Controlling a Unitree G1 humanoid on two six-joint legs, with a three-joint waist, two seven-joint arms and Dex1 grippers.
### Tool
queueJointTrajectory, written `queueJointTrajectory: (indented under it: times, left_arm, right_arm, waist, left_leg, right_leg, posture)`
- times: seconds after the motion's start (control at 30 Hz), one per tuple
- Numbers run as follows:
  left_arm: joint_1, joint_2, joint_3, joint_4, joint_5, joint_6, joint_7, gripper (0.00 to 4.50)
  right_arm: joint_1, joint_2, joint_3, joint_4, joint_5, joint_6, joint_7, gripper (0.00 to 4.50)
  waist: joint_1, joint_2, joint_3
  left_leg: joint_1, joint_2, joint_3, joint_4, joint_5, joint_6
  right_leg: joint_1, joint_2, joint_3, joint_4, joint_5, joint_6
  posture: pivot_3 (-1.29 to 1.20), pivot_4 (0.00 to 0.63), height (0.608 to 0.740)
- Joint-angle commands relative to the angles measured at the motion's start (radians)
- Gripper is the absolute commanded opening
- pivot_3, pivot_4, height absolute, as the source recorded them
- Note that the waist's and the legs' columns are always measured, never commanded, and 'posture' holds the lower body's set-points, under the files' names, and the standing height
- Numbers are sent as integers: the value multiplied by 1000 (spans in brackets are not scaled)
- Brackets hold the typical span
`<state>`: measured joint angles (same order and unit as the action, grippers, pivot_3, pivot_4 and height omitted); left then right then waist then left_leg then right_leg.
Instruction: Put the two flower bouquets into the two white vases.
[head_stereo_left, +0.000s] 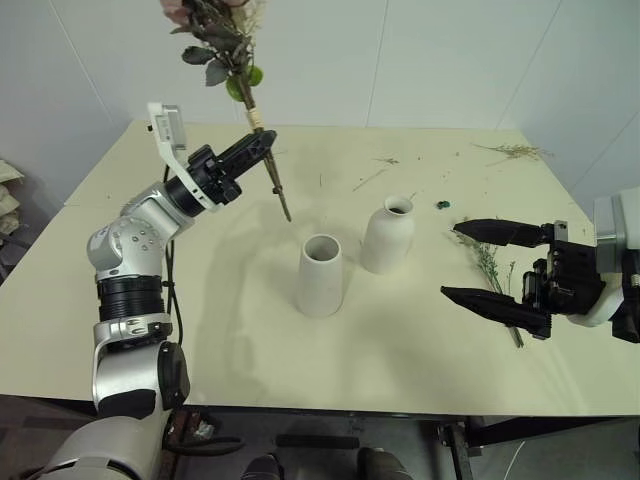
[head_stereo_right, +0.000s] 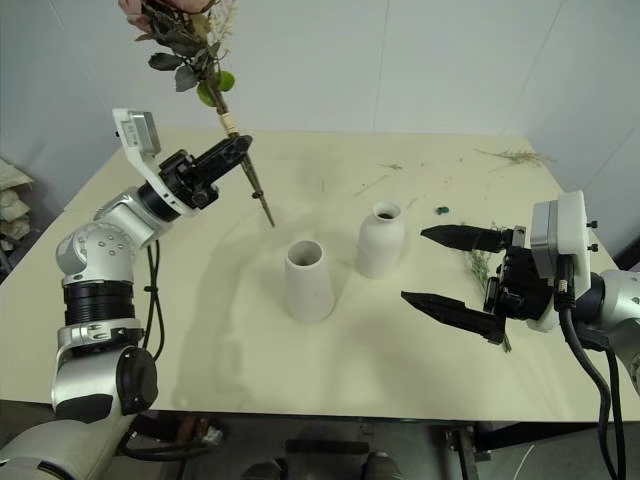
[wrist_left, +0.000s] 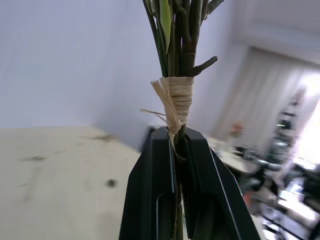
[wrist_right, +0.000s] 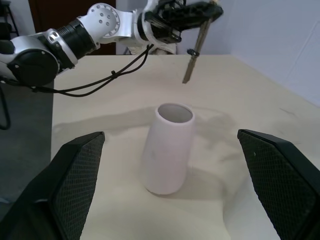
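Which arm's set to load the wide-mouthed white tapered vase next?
Left, probably. The left end effector is shut on the bushy pink-rose bouquet, stems hanging clear of the table near the wide-mouthed white tapered vase. The right end effector is open, holding nothing.

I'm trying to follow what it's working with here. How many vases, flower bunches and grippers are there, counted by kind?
White vases: 2, the wide-mouthed tapered vase and the narrow-necked rounded vase.
Flower bouquets: 2, the rose bouquet held up in the left gripper, and the slim green bouquet lying on the table.
Grippers: 2, left and the right gripper.
Total: 6.
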<state>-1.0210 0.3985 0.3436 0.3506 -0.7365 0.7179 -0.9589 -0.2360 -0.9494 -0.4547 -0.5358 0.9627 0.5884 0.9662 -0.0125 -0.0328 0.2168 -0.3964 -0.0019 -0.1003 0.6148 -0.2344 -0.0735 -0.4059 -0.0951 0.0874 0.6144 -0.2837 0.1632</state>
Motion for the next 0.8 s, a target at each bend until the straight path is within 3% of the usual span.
queueJointTrajectory:
  times: [0.03,0.3,0.57,0.8]
  left_arm:
    - [-14,-1,-10,-73,-56,4,-43,48]
    - [35,-4,-96,-160,-52,-31,-143,48]
    - [66,-54,-147,-98,47,-258,-172,48]
    - [69,-65,-178,-47,81,-340,-218,48]
  right_arm:
    - [9,14,-8,-13,-9,-24,-13,4500]
    - [49,55,-12,-40,-25,-46,-40,4500]
    - [60,74,-6,-58,-29,-62,-80,4500]
    - [74,89,-6,-82,-24,-60,-115,4500]
  waist:
    - [-2,0,0]
    - [-9,0,0]
    - [-13,0,0]
    - [-13,0,0]
  left_leg:
    - [0,0,0,0,0,0]
    - [0,0,0,0,0,0]
    - [0,0,0,0,0,0]
    - [-1,0,0,0,0,0]
  right_leg:
    - [0,0,0,0,0,0]
    - [0,0,0,0,0,0]
    - [0,0,0,0,0,0]
    - [0,0,0,-1,0,0]
  posture:
    - [0,150,740]
    - [0,150,740]
    - [0,150,740]
    - [0,150,740]
